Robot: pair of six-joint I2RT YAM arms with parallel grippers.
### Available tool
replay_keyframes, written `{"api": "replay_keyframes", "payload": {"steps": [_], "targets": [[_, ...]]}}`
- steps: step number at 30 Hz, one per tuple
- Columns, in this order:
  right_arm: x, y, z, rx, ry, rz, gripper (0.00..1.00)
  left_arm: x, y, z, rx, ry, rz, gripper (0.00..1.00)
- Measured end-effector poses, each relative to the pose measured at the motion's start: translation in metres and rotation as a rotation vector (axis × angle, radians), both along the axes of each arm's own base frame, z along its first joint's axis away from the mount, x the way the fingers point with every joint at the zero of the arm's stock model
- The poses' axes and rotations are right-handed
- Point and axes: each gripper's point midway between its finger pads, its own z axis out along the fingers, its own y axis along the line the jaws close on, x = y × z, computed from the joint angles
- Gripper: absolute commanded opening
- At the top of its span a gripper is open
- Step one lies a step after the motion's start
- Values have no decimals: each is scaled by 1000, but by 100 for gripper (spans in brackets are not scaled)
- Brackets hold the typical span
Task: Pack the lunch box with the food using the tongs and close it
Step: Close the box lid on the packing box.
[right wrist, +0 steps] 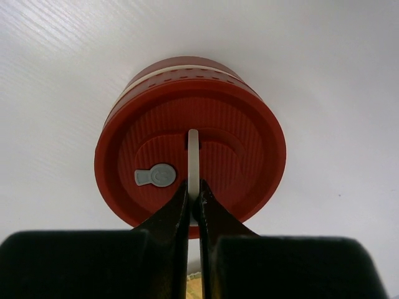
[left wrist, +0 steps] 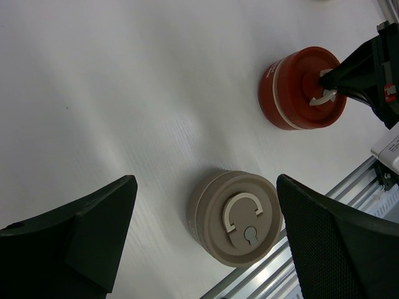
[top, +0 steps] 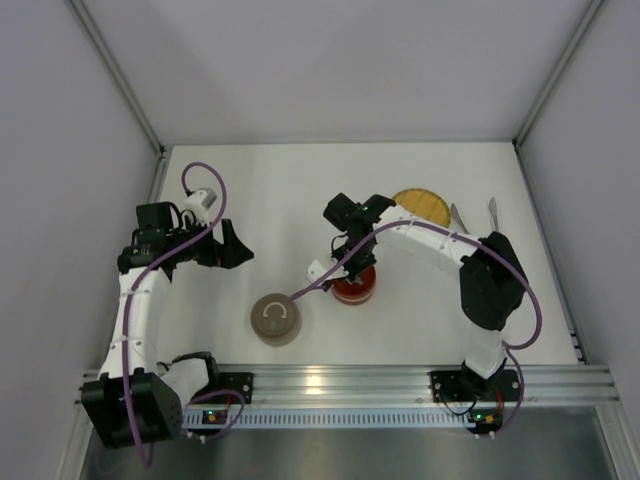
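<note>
A round red lunch box (right wrist: 230, 149) with its lid on stands mid-table, also seen as the red lunch box (top: 354, 286). My right gripper (right wrist: 193, 190) is shut on the white upright lid handle (right wrist: 193, 156), coming from above; in the top view the right gripper (top: 352, 268) hangs over it. My left gripper (left wrist: 206, 180) is open and holds nothing, off to the left as the left gripper (top: 234, 246). Silver tongs (top: 457, 215) lie at the back right, partly behind the right arm. I cannot make out any food.
A beige round tin (left wrist: 240, 218) with its lid on, the same beige tin (top: 275, 319), stands near the front rail (top: 330, 380), below my left fingers. A yellow plate (top: 421, 204) sits behind the right arm. White walls close in the table.
</note>
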Motion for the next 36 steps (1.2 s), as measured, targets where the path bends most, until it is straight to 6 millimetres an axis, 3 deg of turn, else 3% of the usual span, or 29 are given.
{"api": "replay_keyframes", "payload": {"steps": [9, 18, 36], "targets": [[-2, 3, 15, 54, -20, -8, 0, 0, 0, 0, 0, 0, 0, 98], [-4, -4, 3, 39, 0, -19, 0, 0, 0, 0, 0, 0, 0, 98], [-1, -3, 0, 40, -2, -23, 0, 0, 0, 0, 1, 0, 0, 98]]}}
